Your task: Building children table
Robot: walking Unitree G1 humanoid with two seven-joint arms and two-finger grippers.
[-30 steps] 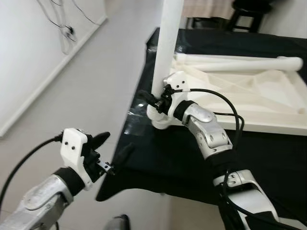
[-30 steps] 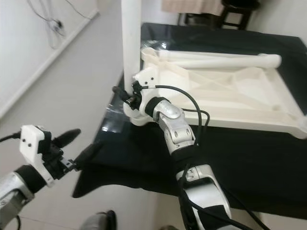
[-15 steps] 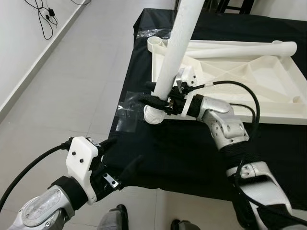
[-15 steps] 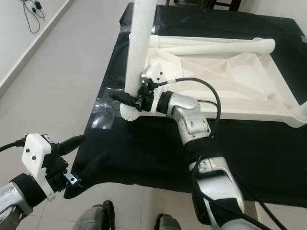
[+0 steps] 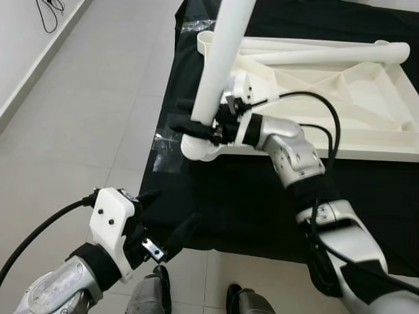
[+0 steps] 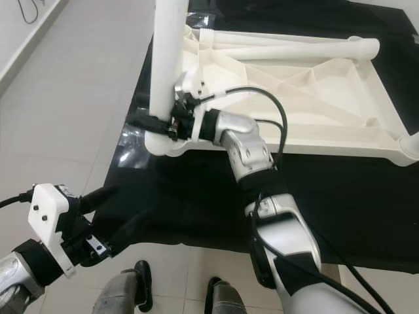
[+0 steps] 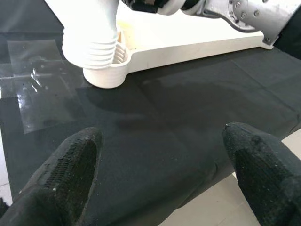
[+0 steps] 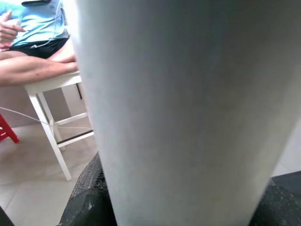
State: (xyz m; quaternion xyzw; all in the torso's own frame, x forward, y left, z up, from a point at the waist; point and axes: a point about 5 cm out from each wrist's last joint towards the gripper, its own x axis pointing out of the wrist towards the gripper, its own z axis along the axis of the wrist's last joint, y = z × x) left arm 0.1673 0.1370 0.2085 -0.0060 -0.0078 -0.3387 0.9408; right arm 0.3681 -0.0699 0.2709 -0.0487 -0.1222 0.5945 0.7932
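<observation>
— Right claw [image 5: 196, 125]?
— Clamped on the white table leg [image 5: 219, 62], low on the shaft, one black finger on each side. Seen close up in the right wrist view as a broad white column [image 8: 188, 113] between two dark fingertips [image 8: 89, 202].

— And the leg itself?
— Upright, leaning slightly, threaded end down just above the round corner socket [image 5: 200, 149] of the white tabletop [image 5: 340, 111]. Threads visible just above the socket rim in the left wrist view [image 7: 96, 59].

— Position of the tabletop?
— Upside down on the counter [image 5: 262, 203], ribs facing up, over a black cloth. Another white leg [image 5: 327, 55] lying flat along the far edge of the underside. Socketed corner close to the counter's left edge.

— Left claw [image 5: 167, 226]?
— Wide open, gripping nothing. Hovering at the near left corner of the counter, fingers [image 7: 70, 174] spread above the black cloth, pointed toward the socket but well apart from it.

— Anything else on the cloth?
— A patch of clear tape [image 7: 40, 94] stuck down just beside the socket, glinting.

— Around the counter?
— Pale tiled floor [image 5: 85, 111] to the left, a white wall with a dark cable [image 5: 49, 13] at the upper corner. Shoe tips [image 6: 141, 278] on the floor below the near edge of the counter. In the right wrist view, a seated person [image 8: 33, 42] on a white stool [image 8: 51, 108], off in the background.
</observation>
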